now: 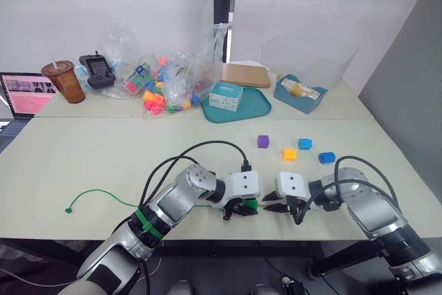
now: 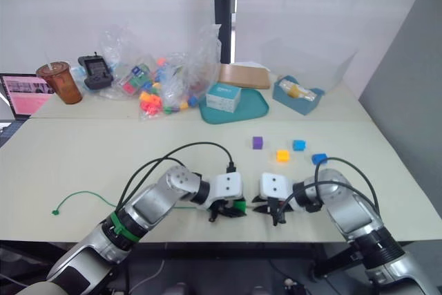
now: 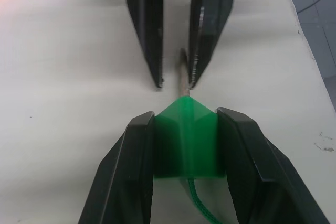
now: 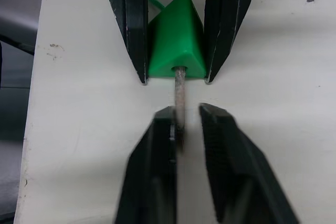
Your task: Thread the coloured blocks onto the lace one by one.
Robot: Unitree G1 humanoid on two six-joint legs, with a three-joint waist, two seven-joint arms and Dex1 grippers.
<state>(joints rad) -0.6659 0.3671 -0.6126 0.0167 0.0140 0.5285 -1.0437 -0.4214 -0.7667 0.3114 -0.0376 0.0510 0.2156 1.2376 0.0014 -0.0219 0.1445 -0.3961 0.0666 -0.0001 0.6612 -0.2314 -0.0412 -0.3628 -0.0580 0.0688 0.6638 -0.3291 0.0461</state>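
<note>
The left end effector clamps the green block near the surface's near edge, so the lace tip pokes out of its hole. The right end effector, narrowly open, brackets that tip, probably to pull the lace through; the other blocks wait farther right.

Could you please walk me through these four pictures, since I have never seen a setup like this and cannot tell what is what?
This is a humanoid robot with two arms. The two wide pictures come from cameras on its head, looking down at a table. The two close-ups come from cameras on its wrists.

The left gripper has its jaws shut on a green block. A green lace runs across the table into that block, and its stiff tip pokes out the far side. The right gripper has its jaws open around the tip, not yet closed on it.

A purple block, an orange-yellow block and two blue blocks lie on the table.
</note>
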